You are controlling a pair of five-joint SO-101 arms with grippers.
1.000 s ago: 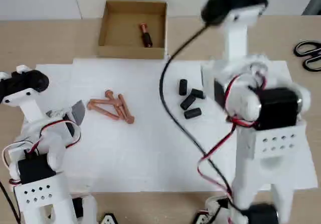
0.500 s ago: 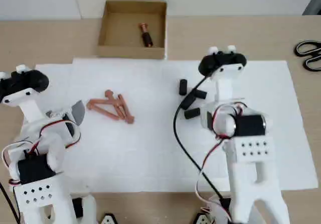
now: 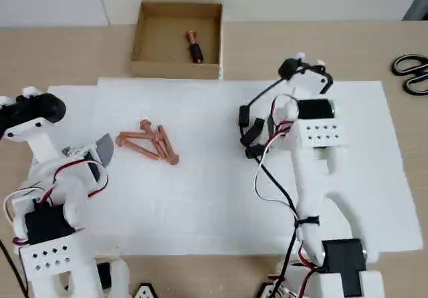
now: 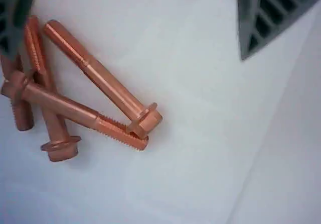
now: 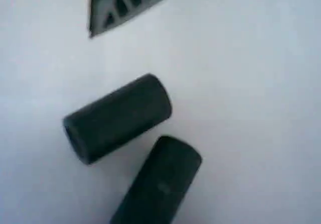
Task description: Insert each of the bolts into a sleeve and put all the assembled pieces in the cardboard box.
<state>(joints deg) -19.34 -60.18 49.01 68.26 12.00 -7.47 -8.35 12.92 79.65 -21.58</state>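
Cluster of short black cylindrical sleeves (image 3: 251, 136), loose on the white sheet (image 3: 200, 198), right of centre, in the same spot as a second ago. Two of them close up in the right wrist view, side by side and nearly touching, flat on the sheet, ungripped.

Just beside the cluster now, the right gripper (image 3: 271, 128). A second ago lifted high and blurred near the camera, half a second ago on the way down, now low over the sheet on an outstretched arm. Open or closed: cannot be told. Nothing seen in its hold.

Further left, a heap of four copper-coloured flanged bolts (image 3: 148, 141), crossed over one another, unshifted. Near the heap and pointed at it, the left gripper (image 3: 100, 151), spread wide and empty, parked as before.

Beyond the sheet's far edge, the shallow brown cardboard box (image 3: 140, 44), with one assembled piece (image 3: 194, 46), a copper bolt in a black sleeve, already inside and unchanged. Black-handled scissors (image 3: 409, 73) well apart on the bare wooden table (image 3: 67, 51).

Reading of the change: an approach for a sleeve pick. Probably next, a short descent and a grasp on one sleeve, then mating with a bolt. One piece boxed, four bolts left to fit.
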